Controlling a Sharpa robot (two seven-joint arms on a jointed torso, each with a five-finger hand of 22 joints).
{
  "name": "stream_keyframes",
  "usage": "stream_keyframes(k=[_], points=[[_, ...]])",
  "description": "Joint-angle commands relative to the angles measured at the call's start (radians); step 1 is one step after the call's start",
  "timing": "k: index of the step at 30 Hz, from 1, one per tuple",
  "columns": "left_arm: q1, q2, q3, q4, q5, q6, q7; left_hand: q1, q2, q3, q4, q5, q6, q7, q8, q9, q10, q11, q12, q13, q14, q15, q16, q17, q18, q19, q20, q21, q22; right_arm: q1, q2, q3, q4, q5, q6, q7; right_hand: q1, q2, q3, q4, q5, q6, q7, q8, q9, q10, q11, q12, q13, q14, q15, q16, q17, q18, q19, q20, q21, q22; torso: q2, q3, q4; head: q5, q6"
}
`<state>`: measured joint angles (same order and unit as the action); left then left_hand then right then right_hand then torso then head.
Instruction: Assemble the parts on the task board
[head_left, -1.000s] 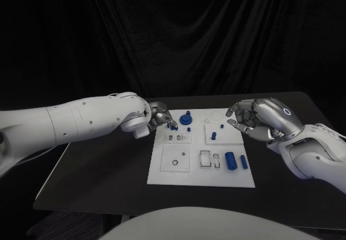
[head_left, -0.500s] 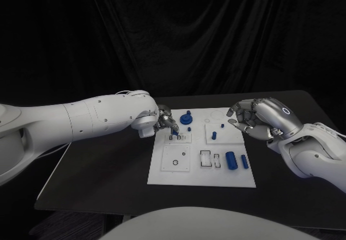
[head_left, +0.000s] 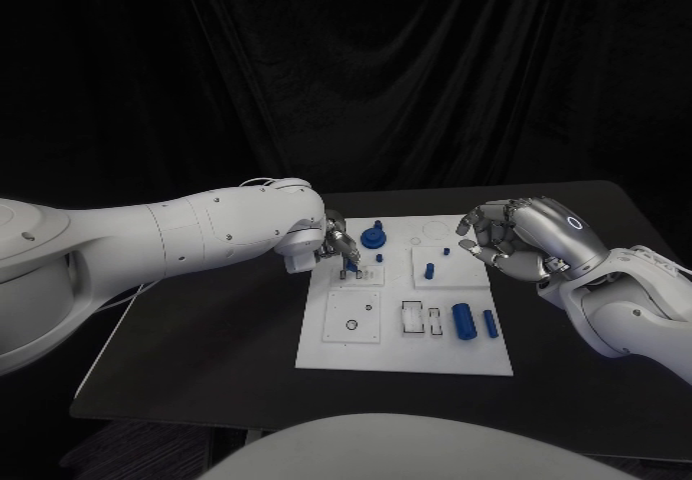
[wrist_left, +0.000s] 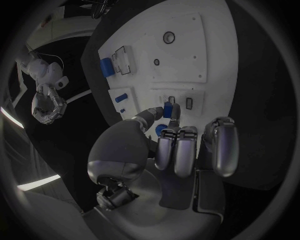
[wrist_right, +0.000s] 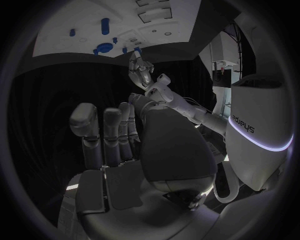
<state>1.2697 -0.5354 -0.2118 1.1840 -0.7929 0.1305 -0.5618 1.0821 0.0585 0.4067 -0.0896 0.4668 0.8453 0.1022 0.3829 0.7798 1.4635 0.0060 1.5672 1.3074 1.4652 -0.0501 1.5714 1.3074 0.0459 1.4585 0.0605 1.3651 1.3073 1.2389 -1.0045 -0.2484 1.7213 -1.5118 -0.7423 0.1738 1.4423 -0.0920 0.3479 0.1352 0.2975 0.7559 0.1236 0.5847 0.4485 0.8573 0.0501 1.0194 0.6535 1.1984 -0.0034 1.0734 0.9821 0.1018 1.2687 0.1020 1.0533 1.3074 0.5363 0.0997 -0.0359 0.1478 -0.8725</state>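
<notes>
The white task board (head_left: 404, 345) lies mid-table. My left hand (head_left: 338, 246) hovers over its far left corner and pinches a small blue part (wrist_left: 167, 109) between thumb and a finger, just above a plate with small slots (wrist_left: 187, 103). A blue round piece with a peg (head_left: 374, 238) stands right beside that hand. A thick blue cylinder (head_left: 463, 320) and a thinner one (head_left: 488, 322) lie at the board's near right. Small blue pegs (head_left: 428, 270) stand in the middle. My right hand (head_left: 516, 238) hangs over the board's right edge, fingers loosely bent, holding nothing.
The black table (head_left: 202, 350) has bare room left and front of the board. Empty rectangular slots (head_left: 418, 316) and a plate with a round hole (head_left: 351, 325) sit on the board's near half. Dark curtains close off the back.
My left hand has come down a little and shifted slightly at the board's far left corner, by the slotted plate, carrying the small blue part. The right hand has barely moved.
</notes>
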Motion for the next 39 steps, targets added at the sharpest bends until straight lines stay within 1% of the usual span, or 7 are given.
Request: stream_keyframes(k=[1, 11, 20, 25, 28, 31, 39], points=[[-0.001, 0.009, 0.001, -0.007, 0.0, -0.022, -0.021, 0.012, 0.001, 0.051, -0.043, 0.001, 0.032, -0.026, -0.005, -0.002, 0.107, -0.008, 0.004, 0.263, 0.106, -0.008, -0.001, 0.263, 0.006, -0.001, -0.006, -0.003, 0.188, 0.001, -0.001, 0.001, -0.001, 0.0, 0.005, -0.013, 0.004, 0.01, 0.002, 0.006, 0.005, 0.004, 0.0, 0.005, 0.001, 0.004, 0.002, 0.007, 0.001, 0.007, -0.002, -0.005, -0.001, 0.009, 0.002, 0.003, -0.006, 0.114, 0.001, 0.0022, -0.0016, 0.003, 0.0], [-0.017, 0.036, 0.001, -0.043, 0.0, -0.056, -0.019, 0.009, -0.001, 0.063, -0.039, 0.001, 0.036, -0.025, -0.01, -0.004, 0.107, -0.008, 0.004, 0.263, 0.106, -0.009, -0.001, 0.263, 0.008, -0.003, -0.007, -0.01, 0.186, 0.001, -0.003, 0.001, -0.002, 0.0, 0.006, -0.012, 0.004, 0.01, 0.002, 0.006, 0.005, 0.005, 0.0, 0.005, 0.001, 0.004, 0.002, 0.007, 0.001, 0.007, -0.002, -0.005, -0.002, 0.009, 0.001, 0.003, -0.007, 0.114, 0.0, 0.005, 0.0019, -0.004, 0.0], [-0.033, 0.048, 0.001, -0.065, 0.0, -0.064, -0.013, 0.006, -0.001, 0.07, -0.034, 0.0, 0.038, -0.025, -0.014, -0.005, 0.107, -0.009, 0.004, 0.263, 0.106, -0.01, -0.001, 0.263, 0.009, -0.004, -0.008, -0.016, 0.184, 0.0, -0.004, 0.001, -0.006, 0.0, 0.009, -0.014, 0.006, 0.01, 0.002, 0.006, 0.006, 0.006, 0.0, 0.005, 0.001, 0.004, 0.002, 0.007, 0.001, 0.007, -0.002, -0.006, -0.002, 0.009, 0.001, 0.003, -0.008, 0.114, -0.002, 0.0042, -0.0011, -0.003, 0.0], [-0.041, 0.052, 0.001, -0.068, 0.0, -0.066, -0.008, 0.004, -0.002, 0.072, -0.032, -0.001, 0.039, -0.025, -0.015, -0.006, 0.107, -0.009, 0.004, 0.263, 0.106, -0.01, -0.001, 0.263, 0.009, -0.004, -0.008, -0.016, 0.184, 0.0, -0.003, 0.001, -0.007, 0.0, 0.01, -0.014, 0.006, 0.01, 0.002, 0.006, 0.006, 0.007, 0.0, 0.006, 0.001, 0.004, 0.002, 0.007, 0.001, 0.007, -0.002, -0.006, -0.002, 0.01, 0.001, 0.003, -0.009, 0.114, -0.002, 0.0021, -0.0028, 0.0, 0.0], [-0.044, 0.054, 0.001, -0.07, 0.0, -0.067, -0.005, 0.002, -0.002, 0.074, -0.03, -0.003, 0.04, -0.025, -0.017, -0.006, 0.107, -0.009, 0.004, 0.263, 0.106, -0.01, -0.001, 0.263, 0.009, -0.004, -0.008, -0.017, 0.184, 0.0, -0.002, 0.001, -0.008, 0.0, 0.011, -0.014, 0.006, 0.01, 0.002, 0.006, 0.006, 0.007, 0.0, 0.006, 0.001, 0.004, 0.002, 0.007, 0.001, 0.007, -0.002, -0.006, -0.002, 0.01, 0.001, 0.003, -0.009, 0.114, -0.002, 0.0016, -0.0024, -0.003, 0.0], [-0.046, 0.056, 0.001, -0.07, 0.0, -0.066, -0.003, 0.002, -0.002, 0.074, -0.03, -0.003, 0.04, -0.025, -0.017, -0.006, 0.107, -0.009, 0.004, 0.263, 0.106, -0.01, -0.001, 0.263, 0.009, -0.004, -0.008, -0.017, 0.184, 0.0, -0.003, 0.001, -0.008, 0.0, 0.012, -0.015, 0.007, 0.01, 0.002, 0.006, 0.007, 0.008, 0.0, 0.006, 0.001, 0.004, 0.002, 0.007, 0.001, 0.007, -0.002, -0.005, -0.002, 0.01, 0.001, 0.003, -0.009, 0.114, -0.004, 0.0017, 0.0008, -0.008, 0.0], [-0.051, 0.059, 0.001, -0.07, 0.0, -0.062, 0.003, -0.001, -0.004, 0.077, -0.027, -0.004, 0.042, -0.026, -0.019, -0.006, 0.107, -0.009, 0.004, 0.263, 0.106, -0.01, -0.001, 0.263, 0.011, -0.009, -0.009, -0.029, 0.179, -0.001, -0.003, 0.001, -0.009, 0.0, 0.017, -0.021, 0.008, 0.011, 0.002, 0.006, 0.008, 0.01, 0.0, 0.007, 0.001, 0.004, 0.002, 0.007, 0.001, 0.008, -0.002, -0.005, -0.002, 0.01, 0.002, 0.003, -0.009, 0.114, -0.004, 0.0005, 0.0009, -0.007, 0.0]])
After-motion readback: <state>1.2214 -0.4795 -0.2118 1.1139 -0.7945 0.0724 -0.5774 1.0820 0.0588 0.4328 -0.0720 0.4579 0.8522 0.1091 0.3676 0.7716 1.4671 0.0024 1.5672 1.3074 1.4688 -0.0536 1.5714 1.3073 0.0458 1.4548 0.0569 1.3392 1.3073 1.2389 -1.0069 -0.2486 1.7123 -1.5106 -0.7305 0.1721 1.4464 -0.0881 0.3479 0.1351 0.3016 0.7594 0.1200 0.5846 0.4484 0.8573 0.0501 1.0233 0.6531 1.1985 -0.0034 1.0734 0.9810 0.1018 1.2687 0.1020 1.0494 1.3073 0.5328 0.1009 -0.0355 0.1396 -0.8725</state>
